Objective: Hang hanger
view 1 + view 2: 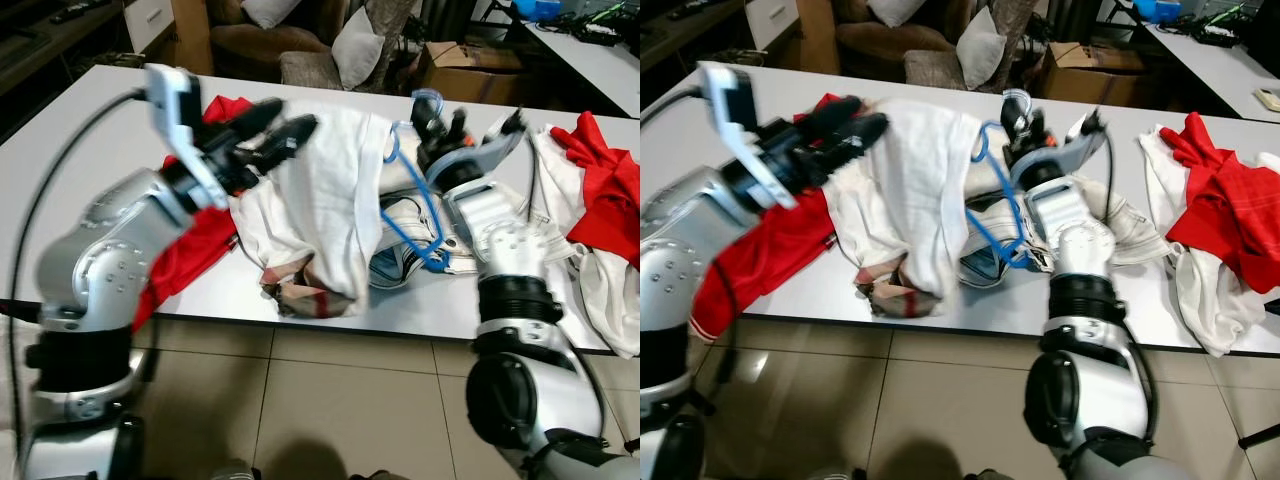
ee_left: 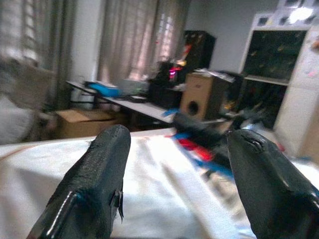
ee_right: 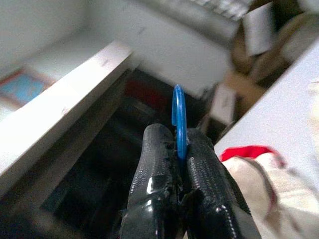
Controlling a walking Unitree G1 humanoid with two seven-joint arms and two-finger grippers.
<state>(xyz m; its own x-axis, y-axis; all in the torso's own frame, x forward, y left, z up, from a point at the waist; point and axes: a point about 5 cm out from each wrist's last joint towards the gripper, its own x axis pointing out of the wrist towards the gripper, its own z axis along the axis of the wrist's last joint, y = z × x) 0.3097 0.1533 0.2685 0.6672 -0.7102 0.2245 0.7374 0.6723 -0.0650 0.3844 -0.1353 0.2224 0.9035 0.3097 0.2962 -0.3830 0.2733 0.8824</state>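
- As things lie now, job looks about mid-way: hanger [image 1: 415,205] is picked up, not yet hung anywhere.
- R gripper [image 3: 178,149]: fingers pinched tight on the blue hanger's hook end, thin blue edge poking out between the pads. Firm hold, by the look.
- Hanger hangs from R gripper over middle of white table [image 1: 80,130], its blue loop trailing down toward 6 o'clock across the clothes heap, one end inside the white shirt [image 1: 330,190].
- L gripper [image 1: 275,130]: fingers apart w/ a wide gap, nothing clamped. Wrist view shows white cloth spread just below the fingertips [image 2: 112,144]; touching or just above — can't tell.
- White shirt bunched up and raised at L gripper, draping down to table edge at 6 o'clock. Red garment [image 1: 185,255] lies under L arm; more red and white clothes [image 1: 610,200] at 3 o'clock.
- Left to do, my read: get hanger clear of (or fully into) the shirt, then carry it to a rail or hook. No rail made out in these views.
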